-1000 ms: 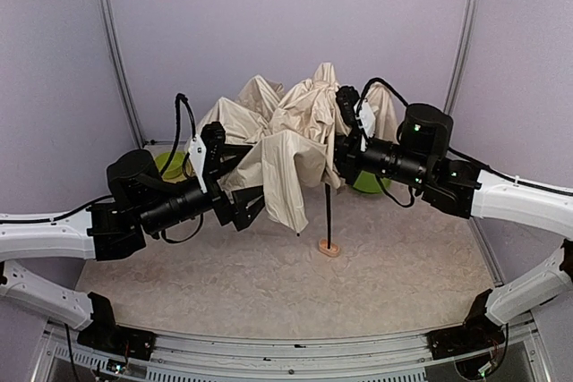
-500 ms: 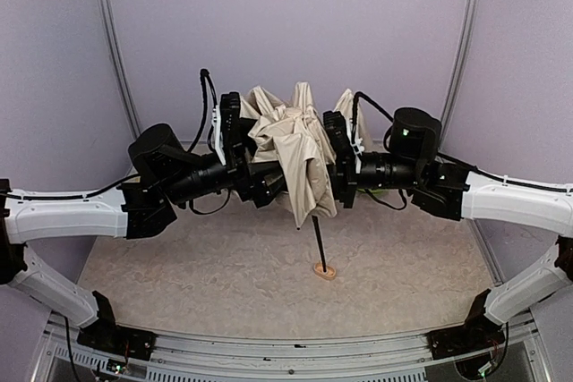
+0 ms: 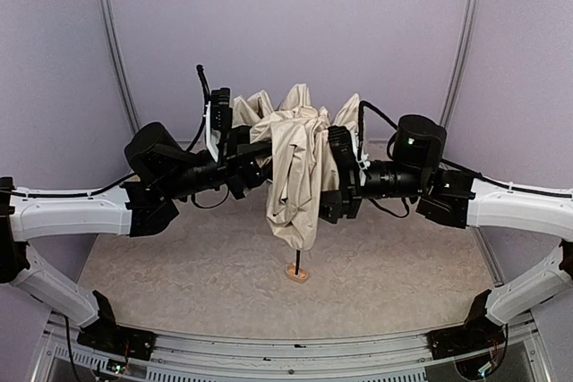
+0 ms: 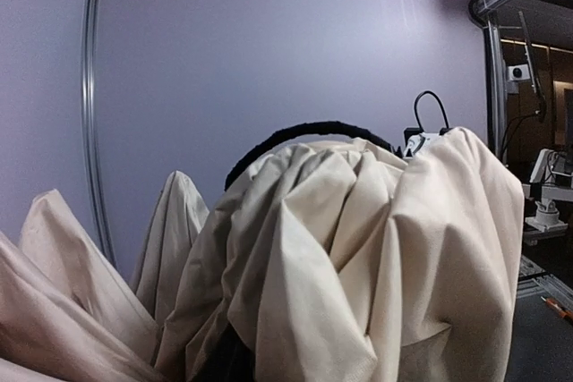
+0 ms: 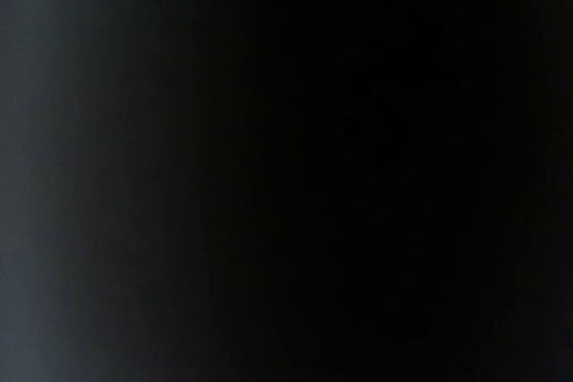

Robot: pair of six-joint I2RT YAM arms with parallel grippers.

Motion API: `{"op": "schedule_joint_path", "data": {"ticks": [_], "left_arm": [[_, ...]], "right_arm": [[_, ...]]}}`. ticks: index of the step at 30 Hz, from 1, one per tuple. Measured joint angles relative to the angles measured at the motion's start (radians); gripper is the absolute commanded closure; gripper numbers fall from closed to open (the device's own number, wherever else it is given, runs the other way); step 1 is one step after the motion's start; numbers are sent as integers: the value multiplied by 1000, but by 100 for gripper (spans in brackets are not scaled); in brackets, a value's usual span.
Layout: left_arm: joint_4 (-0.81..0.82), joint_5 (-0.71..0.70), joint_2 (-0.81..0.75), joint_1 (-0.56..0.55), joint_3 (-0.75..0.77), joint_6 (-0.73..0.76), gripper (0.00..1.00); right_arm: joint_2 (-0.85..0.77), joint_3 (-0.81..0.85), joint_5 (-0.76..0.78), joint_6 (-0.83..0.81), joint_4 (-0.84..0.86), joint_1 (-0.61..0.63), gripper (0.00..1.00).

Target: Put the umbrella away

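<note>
In the overhead view, the left arm (image 3: 72, 212) climbs from its base (image 3: 107, 335) at 7 o'clock, folds back at the 9 o'clock edge and runs level toward 3 o'clock. The right arm (image 3: 515, 205) mirrors it, rising from 5 o'clock, bending at the 3 o'clock edge and reaching toward 9 o'clock. The left wrist (image 3: 188, 172) and right wrist (image 3: 394, 178), both black, are held high and roughly horizontal. The left pincer (image 3: 240, 157) and right pincer (image 3: 338, 178) face each other near the middle, near but apart, the left slightly higher. The fingertips of both are hidden, so whether the jaws are spread or closed cannot be read.
</note>
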Motion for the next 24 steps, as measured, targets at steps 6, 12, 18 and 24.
{"op": "schedule_joint_path", "data": {"ticks": [6, 12, 18, 24], "left_arm": [[3, 6, -31, 9, -38, 21, 98], [-4, -3, -99, 57, -102, 39, 100], [-19, 12, -173, 106, -161, 86, 100], [-50, 59, -195, 129, -163, 123, 100]], "right_arm": [[-43, -14, 66, -14, -50, 12, 0], [-140, -14, 169, -41, -213, 12, 0], [-361, -14, 185, -75, -430, 2, 0], [-473, 14, 166, -109, -516, -66, 0]]}}
